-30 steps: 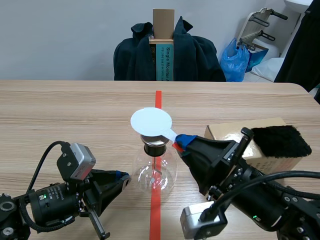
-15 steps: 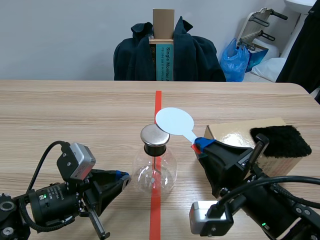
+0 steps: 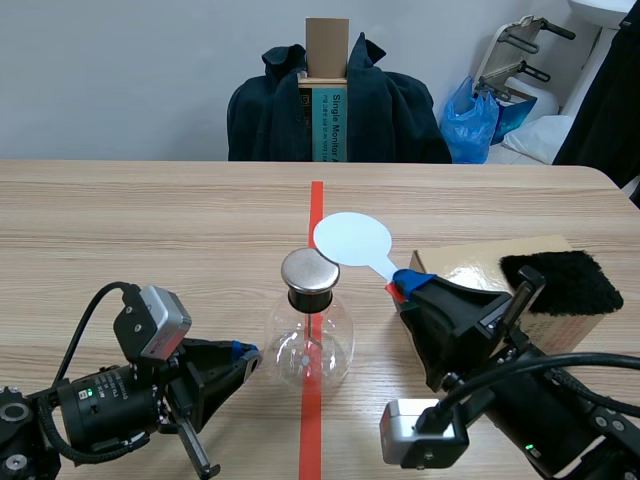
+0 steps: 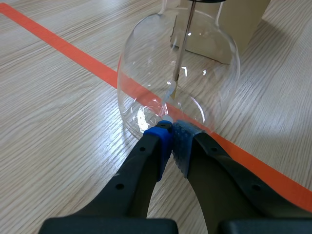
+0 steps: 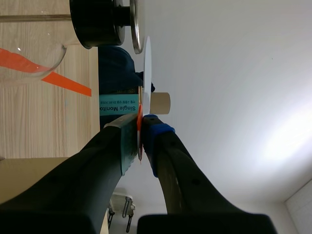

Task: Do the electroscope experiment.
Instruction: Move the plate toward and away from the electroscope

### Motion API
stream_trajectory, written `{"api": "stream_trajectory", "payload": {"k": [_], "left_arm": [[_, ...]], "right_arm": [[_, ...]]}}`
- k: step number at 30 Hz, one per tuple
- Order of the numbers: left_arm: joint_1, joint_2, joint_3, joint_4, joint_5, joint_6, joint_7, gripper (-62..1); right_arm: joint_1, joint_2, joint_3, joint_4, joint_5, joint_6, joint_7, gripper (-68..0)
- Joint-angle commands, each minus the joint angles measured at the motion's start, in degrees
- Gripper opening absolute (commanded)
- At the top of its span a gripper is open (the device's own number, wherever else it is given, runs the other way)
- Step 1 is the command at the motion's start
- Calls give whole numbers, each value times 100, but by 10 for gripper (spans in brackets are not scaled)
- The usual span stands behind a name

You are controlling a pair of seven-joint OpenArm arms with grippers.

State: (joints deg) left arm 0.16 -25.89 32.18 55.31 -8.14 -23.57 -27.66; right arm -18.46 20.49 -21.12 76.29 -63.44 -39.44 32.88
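The electroscope, a round glass flask with a black stopper and a metal cap, stands on the red tape line. My right gripper is shut on the handle of a white disc paddle, held just right of the cap and slightly above it. In the right wrist view the paddle shows edge-on beside the cap, its handle pinched in the gripper. My left gripper is shut on nothing, with its tips at the flask's base. A thin rod hangs inside.
A cardboard box carrying a black fur pad sits right of the flask, behind my right arm. A chair draped with a dark jacket stands beyond the table's far edge. Bare wood lies to the left and far side.
The right gripper carried the white paddle from over the metal cap to the right, off it, and has barely shifted since. The left arm has kept still.
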Motion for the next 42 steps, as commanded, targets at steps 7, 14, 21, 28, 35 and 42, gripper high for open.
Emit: {"api": "stream_trajectory", "payload": {"k": [7,14,21,28,35,42], "left_arm": [[-17,0,-52,87,-57,11,-83,-580],[-17,0,-52,87,-57,11,-83,-580],[-17,0,-52,87,-57,11,-83,-580],[-17,0,-52,87,-57,11,-83,-580],[-17,0,-52,87,-57,11,-83,-580],[-17,0,-52,87,-57,11,-83,-580]], "right_arm": [[35,31,59,129,66,-129,-28,-669],[35,31,59,129,39,-131,387,-669],[35,31,59,129,-28,-238,896,-669],[35,31,55,129,-46,-260,1104,-669],[35,31,55,129,-48,-260,1204,-669],[35,31,55,129,-48,-260,1211,-669]]}}
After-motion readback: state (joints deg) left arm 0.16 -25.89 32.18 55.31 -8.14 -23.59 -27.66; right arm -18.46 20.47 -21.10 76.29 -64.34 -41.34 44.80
